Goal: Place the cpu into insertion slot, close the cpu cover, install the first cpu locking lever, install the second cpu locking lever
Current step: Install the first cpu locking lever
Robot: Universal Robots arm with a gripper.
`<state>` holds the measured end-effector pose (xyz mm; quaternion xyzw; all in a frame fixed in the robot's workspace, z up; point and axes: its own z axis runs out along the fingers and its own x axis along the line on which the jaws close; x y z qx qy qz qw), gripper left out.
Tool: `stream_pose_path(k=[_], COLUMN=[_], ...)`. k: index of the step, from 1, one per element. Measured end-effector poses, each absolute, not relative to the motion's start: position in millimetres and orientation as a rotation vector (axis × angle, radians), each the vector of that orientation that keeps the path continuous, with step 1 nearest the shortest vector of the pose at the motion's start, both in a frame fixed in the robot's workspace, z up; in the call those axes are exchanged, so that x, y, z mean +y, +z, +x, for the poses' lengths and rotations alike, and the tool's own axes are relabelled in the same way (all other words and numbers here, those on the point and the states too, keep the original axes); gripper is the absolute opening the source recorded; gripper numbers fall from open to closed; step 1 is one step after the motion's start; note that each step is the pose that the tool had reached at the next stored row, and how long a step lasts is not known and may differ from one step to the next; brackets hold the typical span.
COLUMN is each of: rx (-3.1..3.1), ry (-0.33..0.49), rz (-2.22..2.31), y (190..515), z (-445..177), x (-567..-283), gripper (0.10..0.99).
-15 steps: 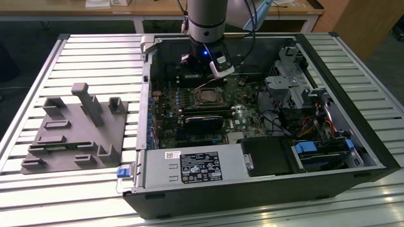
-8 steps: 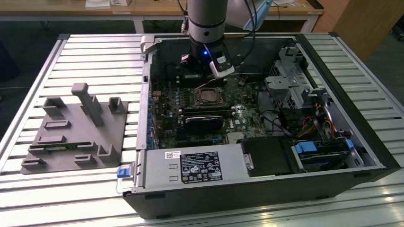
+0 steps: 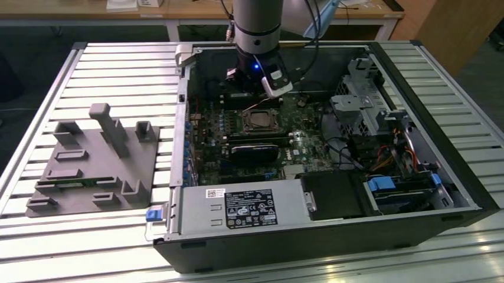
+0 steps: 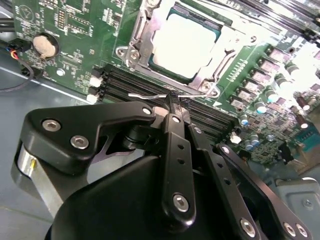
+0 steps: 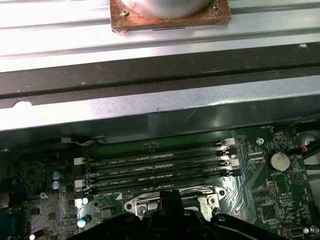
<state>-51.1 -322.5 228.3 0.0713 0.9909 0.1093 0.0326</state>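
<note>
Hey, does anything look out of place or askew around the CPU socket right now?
One thing: a thin wire locking lever stands loose over the memory slots, not tucked against the insertion slot. The gripper is right at it. The cpu sits flat; nothing looks damaged.

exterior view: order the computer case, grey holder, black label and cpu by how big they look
1. computer case
2. grey holder
3. black label
4. cpu
The label is nearer the camera, but clearly larger.

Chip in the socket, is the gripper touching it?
Apart. The second wrist view shows the gripper ending at the wire lever, short of the chip.
</note>
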Motion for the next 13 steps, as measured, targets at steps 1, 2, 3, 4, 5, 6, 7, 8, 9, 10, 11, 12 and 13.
stream_pose_path(k=[1, 2, 3, 4, 5, 6, 7, 8, 9, 10, 11, 12, 13], rx=[3.044, 3.039, 3.034, 3.029, 3.025, 3.023, 3.02, 3.018, 3.018, 3.017, 3.017, 3.017, 3.016], ry=[0.338, 0.339, 0.341, 0.344, 0.347, 0.352, 0.356, 0.361, 0.364, 0.366, 0.367, 0.369, 0.37], rz=[0.218, 0.217, 0.216, 0.215, 0.215, 0.214, 0.214, 0.214, 0.214, 0.214, 0.214, 0.214, 0.214], y=[227.8, 227.4, 227.0, 226.6, 226.2, 225.7, 225.1, 224.6, 224.1, 223.6, 223.0, 222.4, 221.8], z=[-51.2, -51.2, -51.2, -51.2, -51.2, -51.2, -51.1, -51.2, -51.2, -51.2, -51.2, -51.2, -51.2], x=[-322.5, -322.6, -322.6, -322.6, -322.6, -322.6, -322.6, -322.5, -322.5, -322.4, -322.2, -322.1, -322.0], gripper=[0.106, 0.106, 0.106, 0.106, 0.106, 0.106, 0.106, 0.106, 0.106, 0.106, 0.106, 0.106, 0.106])
